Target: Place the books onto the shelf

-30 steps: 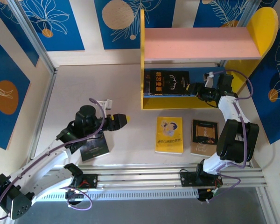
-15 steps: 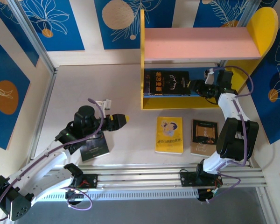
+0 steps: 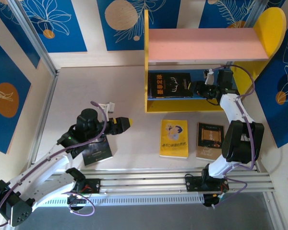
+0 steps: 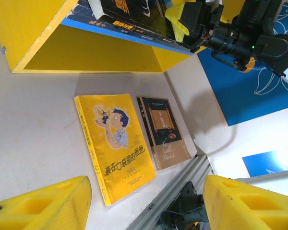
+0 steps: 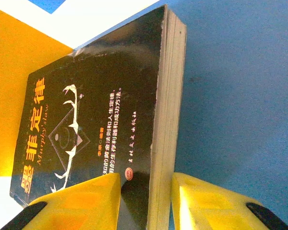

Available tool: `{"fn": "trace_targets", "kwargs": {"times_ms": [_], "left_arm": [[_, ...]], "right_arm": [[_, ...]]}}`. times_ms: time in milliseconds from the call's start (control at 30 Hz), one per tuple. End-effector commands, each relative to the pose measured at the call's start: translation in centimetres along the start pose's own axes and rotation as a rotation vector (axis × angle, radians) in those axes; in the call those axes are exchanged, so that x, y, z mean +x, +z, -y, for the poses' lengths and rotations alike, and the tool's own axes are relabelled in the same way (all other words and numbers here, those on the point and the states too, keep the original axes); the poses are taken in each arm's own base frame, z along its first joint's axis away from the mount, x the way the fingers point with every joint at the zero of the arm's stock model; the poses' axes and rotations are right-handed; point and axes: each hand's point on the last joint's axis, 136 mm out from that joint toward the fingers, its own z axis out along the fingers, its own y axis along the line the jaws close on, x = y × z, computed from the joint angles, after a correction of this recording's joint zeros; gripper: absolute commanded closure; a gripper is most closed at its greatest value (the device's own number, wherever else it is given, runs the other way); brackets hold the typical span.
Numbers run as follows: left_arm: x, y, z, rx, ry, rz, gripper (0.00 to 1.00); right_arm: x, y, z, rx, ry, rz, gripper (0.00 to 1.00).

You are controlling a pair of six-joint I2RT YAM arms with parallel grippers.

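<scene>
The task looks roughly half done. On the shelf [image 3: 206,45], the pink upper board [image 3: 201,37] is bare, and the blue lower board [image 5: 240,96] carries a black book titled "Murphy's law" [image 3: 170,85] at its left end. In the left wrist view, at least 1 more dark book [image 4: 113,24] lies under it; the exact count in that stack cannot be told.

The right gripper [image 3: 198,89] reaches into the lower tier from the right. In the right wrist view its yellow fingers [image 5: 81,201] straddle the black book's right edge, 1 over the cover and 1 beside the page edge. The jaws stand narrow around that edge, but I cannot tell whether they actually press on it. My guess is that this book is being settled in place or about to be let go.

3 books lie on the table in front of the shelf:
- the yellow cartoon book [image 3: 174,138], flat, near the shelf's left panel
- the brown book [image 3: 210,141], just to its right and close beside it
- a dark book [image 3: 97,152], well to the left and partly under the left arm

The left gripper [image 3: 126,123] hovers over the table to the left of the yellow book, jaws apart and empty.
</scene>
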Motion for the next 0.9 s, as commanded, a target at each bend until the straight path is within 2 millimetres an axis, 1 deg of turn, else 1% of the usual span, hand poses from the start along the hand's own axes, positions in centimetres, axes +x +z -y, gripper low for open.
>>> {"fn": "trace_targets", "kwargs": {"times_ms": [0,433,533,633,867], "left_arm": [[-0.1,0.1,-0.5,-0.009,-0.02,0.008,0.36],[-0.1,0.2,-0.6,-0.008,-0.02,0.006,0.36],[-0.1,0.2,-0.6,-0.01,-0.02,0.006,0.36],[-0.1,0.1,-0.7,-0.013,-0.02,0.007,0.37],[0.0,0.1,-0.7,-0.012,-0.017,0.007,0.36]], "right_arm": [[-0.5,0.3,-0.8,-0.007,-0.031,-0.011,0.67],[-0.4,0.9,-1.9,-0.013,-0.063,-0.023,0.67],[-0.7,0.5,-1.3,0.011,-0.043,-0.008,0.67],[-1.0,0.0,-0.9,-0.003,-0.016,0.005,0.67],[-0.9,-0.3,-1.3,-0.007,-0.032,0.0,0.66]]}}
